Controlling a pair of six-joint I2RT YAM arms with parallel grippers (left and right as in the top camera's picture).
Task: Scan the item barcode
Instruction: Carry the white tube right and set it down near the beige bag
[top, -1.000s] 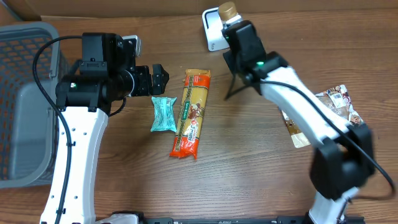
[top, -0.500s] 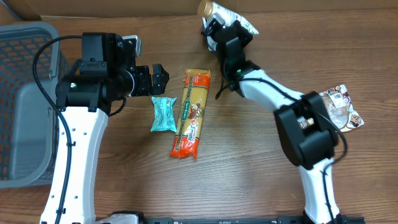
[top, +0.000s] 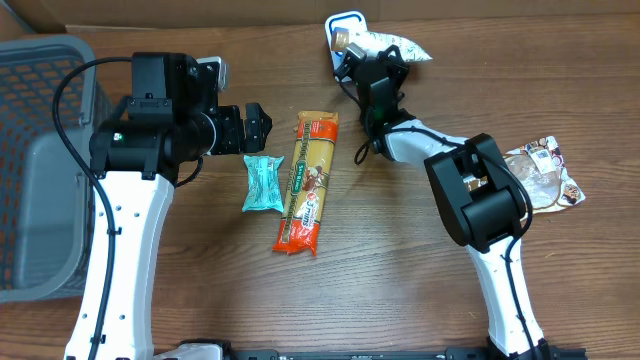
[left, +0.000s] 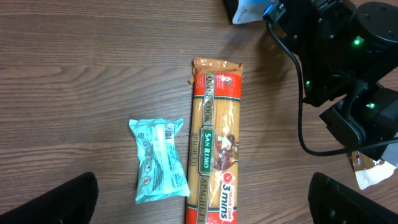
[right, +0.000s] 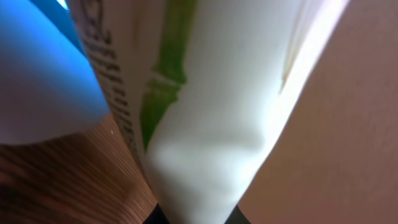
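Observation:
My right gripper (top: 366, 58) is shut on a white pouch (top: 395, 46) with green print, held at the back of the table right beside the white and blue scanner (top: 345, 20). In the right wrist view the pouch (right: 205, 93) fills the frame, pinched at the bottom by my right gripper (right: 193, 216), with the scanner's blue face (right: 37, 68) close on the left. My left gripper (top: 256, 124) hangs open above a teal packet (left: 158, 163) and a spaghetti pack (left: 214, 143), touching neither; its fingers (left: 71, 200) stand wide apart.
A grey basket (top: 40, 160) stands at the left edge. Another printed packet (top: 540, 175) lies at the right, partly under the right arm. The teal packet (top: 262, 183) and spaghetti pack (top: 308, 182) lie mid-table. A cardboard wall runs along the back.
The right arm has swung its wrist toward the back left, bringing the pouch down beside the scanner and turning it. The left arm has not moved.

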